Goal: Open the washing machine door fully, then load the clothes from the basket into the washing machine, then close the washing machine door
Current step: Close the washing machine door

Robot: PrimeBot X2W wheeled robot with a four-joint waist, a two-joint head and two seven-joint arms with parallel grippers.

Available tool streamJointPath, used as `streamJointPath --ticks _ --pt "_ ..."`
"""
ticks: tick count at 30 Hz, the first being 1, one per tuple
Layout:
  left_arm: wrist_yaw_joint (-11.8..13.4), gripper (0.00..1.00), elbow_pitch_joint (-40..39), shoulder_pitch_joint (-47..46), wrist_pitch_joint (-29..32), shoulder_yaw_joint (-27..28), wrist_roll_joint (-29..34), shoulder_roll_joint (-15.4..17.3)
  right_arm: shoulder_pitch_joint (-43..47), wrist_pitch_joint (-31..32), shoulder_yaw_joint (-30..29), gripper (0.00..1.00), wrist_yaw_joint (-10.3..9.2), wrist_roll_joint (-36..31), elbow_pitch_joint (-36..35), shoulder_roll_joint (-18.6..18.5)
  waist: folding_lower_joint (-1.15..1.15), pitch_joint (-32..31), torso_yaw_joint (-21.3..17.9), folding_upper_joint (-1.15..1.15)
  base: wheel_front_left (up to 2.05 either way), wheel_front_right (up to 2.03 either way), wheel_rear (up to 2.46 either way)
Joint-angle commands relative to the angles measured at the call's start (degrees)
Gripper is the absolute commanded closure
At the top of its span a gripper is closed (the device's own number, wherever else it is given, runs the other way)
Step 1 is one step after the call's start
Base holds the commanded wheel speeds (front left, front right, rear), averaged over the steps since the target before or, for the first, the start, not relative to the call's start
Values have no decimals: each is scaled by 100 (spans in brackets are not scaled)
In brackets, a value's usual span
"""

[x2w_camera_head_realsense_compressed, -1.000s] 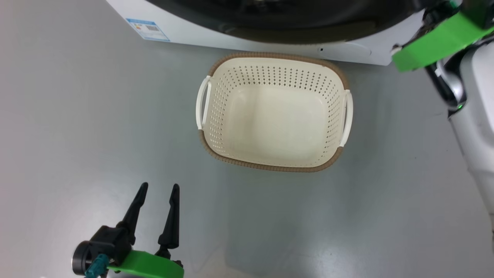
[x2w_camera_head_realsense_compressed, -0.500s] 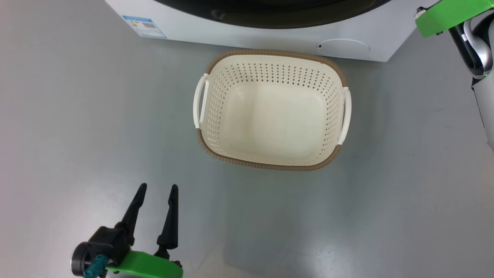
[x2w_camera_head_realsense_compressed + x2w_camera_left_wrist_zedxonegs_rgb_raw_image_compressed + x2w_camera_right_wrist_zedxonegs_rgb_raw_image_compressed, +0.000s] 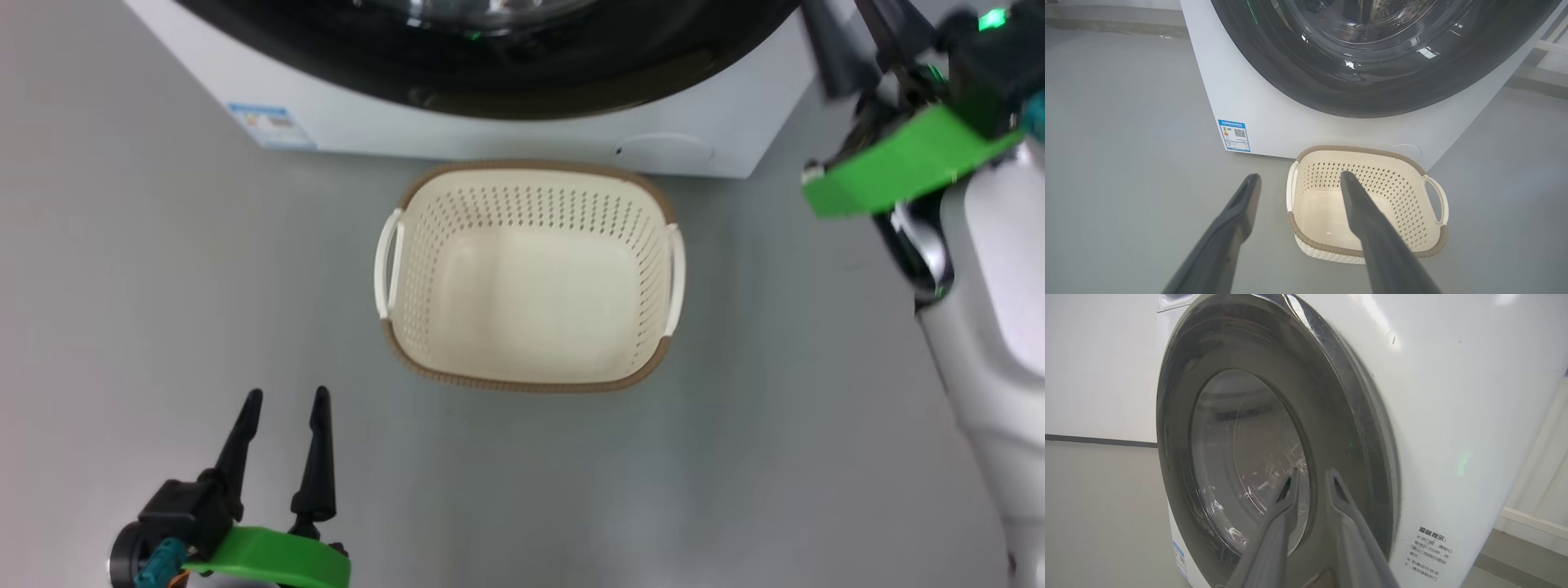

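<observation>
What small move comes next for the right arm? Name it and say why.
Probably draw the right gripper back from the washing machine door. The door looks flush against the washing machine, the basket is empty, and the fingers stand slightly apart, holding nothing, so little seems left but to clear away.

I am standing in what is looking like a plain laundry room or a test room. A big white washing machine (image 3: 367, 135) is sitting at twelve o'clock from me, and its round black door (image 3: 1372, 94) is shining. A small laundry basket (image 3: 522, 384) is sitting on the floor (image 3: 163, 286) just in front of it. The floor is smooth and grey, stretching all around. In my right wrist view, a plain white wall (image 3: 1098, 367) is rising at nine o'clock, with a dark strip (image 3: 1098, 440) running along its bottom.
</observation>
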Motion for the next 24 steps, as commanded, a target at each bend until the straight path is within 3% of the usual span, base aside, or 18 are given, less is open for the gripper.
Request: streamJointPath --ticks 1,14,24 --pt "14 0 -73 -2 -37 244 2 71 302 6 -38 0 -38 76 -267 99 0 -377 -287 0 0 0 0" --pt "23 0 153 447 -37 463 -241 71 2834 6 -552 0 -38 75 -1089 182 0 -1636 -872 0 0 0 0" --pt "131 0 260 796 -37 512 -408 71 4476 6 -1094 0 -38 38 -1442 301 0 -2124 -1104 0 0 0 0"
